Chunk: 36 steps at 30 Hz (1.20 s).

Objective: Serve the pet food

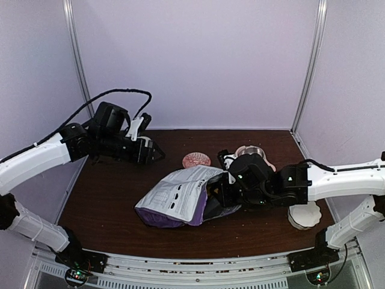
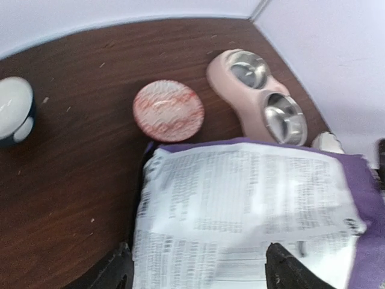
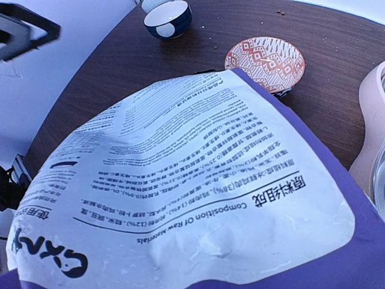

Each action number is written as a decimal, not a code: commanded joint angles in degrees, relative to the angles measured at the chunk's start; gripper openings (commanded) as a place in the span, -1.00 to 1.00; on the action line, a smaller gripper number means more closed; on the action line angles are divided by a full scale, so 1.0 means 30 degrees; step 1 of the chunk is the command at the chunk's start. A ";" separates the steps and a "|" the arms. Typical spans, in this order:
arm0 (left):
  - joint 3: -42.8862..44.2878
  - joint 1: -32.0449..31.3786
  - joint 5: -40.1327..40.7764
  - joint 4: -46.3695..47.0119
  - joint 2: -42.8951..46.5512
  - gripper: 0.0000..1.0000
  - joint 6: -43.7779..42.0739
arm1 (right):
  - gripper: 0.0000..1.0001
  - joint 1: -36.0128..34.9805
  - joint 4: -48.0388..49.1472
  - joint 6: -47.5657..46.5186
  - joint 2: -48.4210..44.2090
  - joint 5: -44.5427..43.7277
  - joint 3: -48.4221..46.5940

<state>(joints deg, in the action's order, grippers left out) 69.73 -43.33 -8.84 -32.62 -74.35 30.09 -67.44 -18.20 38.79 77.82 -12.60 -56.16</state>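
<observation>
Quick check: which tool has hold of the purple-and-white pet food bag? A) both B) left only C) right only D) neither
C: the right tool grips the right end of the purple-and-white pet food bag; the left tool hangs open, clear of it.

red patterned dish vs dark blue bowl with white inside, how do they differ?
The red patterned dish is shallow; the dark blue bowl is deeper. The dish is patterned inside; the bowl is plain white inside. The dish sits at the edge of the purple-and-white food bag; the bowl stands apart from it. Both are upright and look empty.
</observation>
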 commanded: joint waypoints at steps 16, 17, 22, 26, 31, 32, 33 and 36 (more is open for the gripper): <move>-0.3296 0.3131 -0.7911 0.1783 -0.7490 0.49 -0.4426 | -0.67 0.0611 0.1120 -0.0761 -0.0264 -0.0524 0.1218; -0.3422 0.3135 -0.8086 0.1890 -0.7659 0.39 -0.4527 | -0.67 0.0609 0.0851 -0.1075 -0.0301 -0.0789 0.1104; -0.3336 0.3120 -0.7856 0.1471 -0.8256 -0.05 -0.4679 | -0.67 0.0595 -0.0487 -0.1576 -0.0201 -0.2099 0.0730; -0.3250 0.3131 -0.8025 0.1132 -0.8943 -0.28 -0.4752 | -0.67 0.0587 -0.0292 -0.1649 -0.0144 -0.2536 0.1149; -0.2863 0.3135 -0.7678 0.0458 -0.9859 -1.00 -0.4515 | -0.67 0.0592 -0.0220 -0.1534 -0.0181 -0.3078 0.1538; -0.2855 0.3135 -0.7525 0.0446 -0.9786 -1.00 -0.4469 | -0.67 0.0595 -0.0235 -0.1507 -0.0206 -0.3140 0.1631; -0.2854 0.3135 -0.7382 0.0444 -0.9656 -1.00 -0.4441 | -0.67 0.0595 -0.0296 -0.1412 -0.0249 -0.3218 0.1654; -0.2897 0.3133 -0.6931 0.0437 -0.9050 -1.00 -0.4364 | -0.67 0.0595 -0.0512 -0.1189 -0.0490 -0.3390 0.1791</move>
<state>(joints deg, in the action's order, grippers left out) 62.43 -32.95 -33.19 -25.74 -100.82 17.45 -66.41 -15.66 34.87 77.28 -16.53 -52.73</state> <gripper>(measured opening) 0.030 0.242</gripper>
